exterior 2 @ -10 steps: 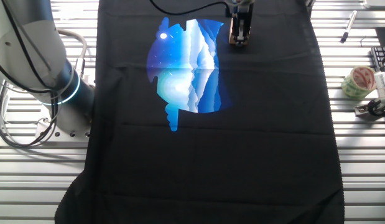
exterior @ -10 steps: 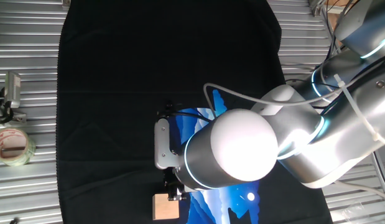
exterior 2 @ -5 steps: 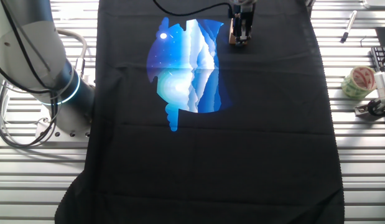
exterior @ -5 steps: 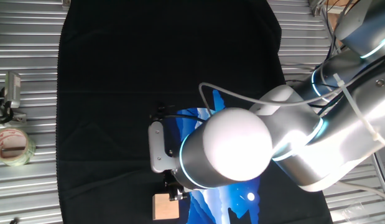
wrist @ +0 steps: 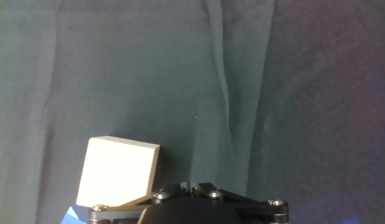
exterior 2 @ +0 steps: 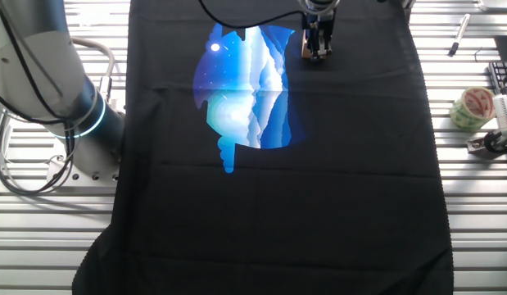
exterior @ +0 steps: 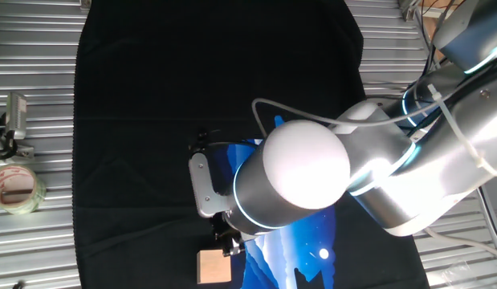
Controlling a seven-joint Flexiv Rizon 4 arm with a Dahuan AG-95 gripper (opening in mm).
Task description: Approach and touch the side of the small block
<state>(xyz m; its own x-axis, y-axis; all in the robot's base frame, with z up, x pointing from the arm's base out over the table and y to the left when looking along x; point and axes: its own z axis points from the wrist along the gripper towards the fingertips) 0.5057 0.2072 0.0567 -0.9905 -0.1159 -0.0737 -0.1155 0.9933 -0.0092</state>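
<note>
Since a second ago, the arm is swinging slightly so its big white joint sits further left and higher in one fixed view, bringing the hand [exterior: 226, 243] closer to the small block [exterior: 213, 266], which is lying in the same spot. That pale tan wooden cube is resting on a black cloth [exterior: 152, 120] spread over the table [exterior: 31, 96], beside a blue printed picture [exterior 2: 245, 86] on the cloth. From the other fixed view, the hand [exterior 2: 317, 41] is standing upright at the cloth's far edge with the block [exterior 2: 305, 51] peeking out beside it, seemingly touching or just short of it. Looking along the fingers, the block [wrist: 119, 172] is sitting low and left, just beside the hand's dark body; the fingers themselves are in sight at the bottom edge, closed together. Pressing on sideways could shove the light cube across the cloth, or wrinkle the cloth beneath it.
</note>
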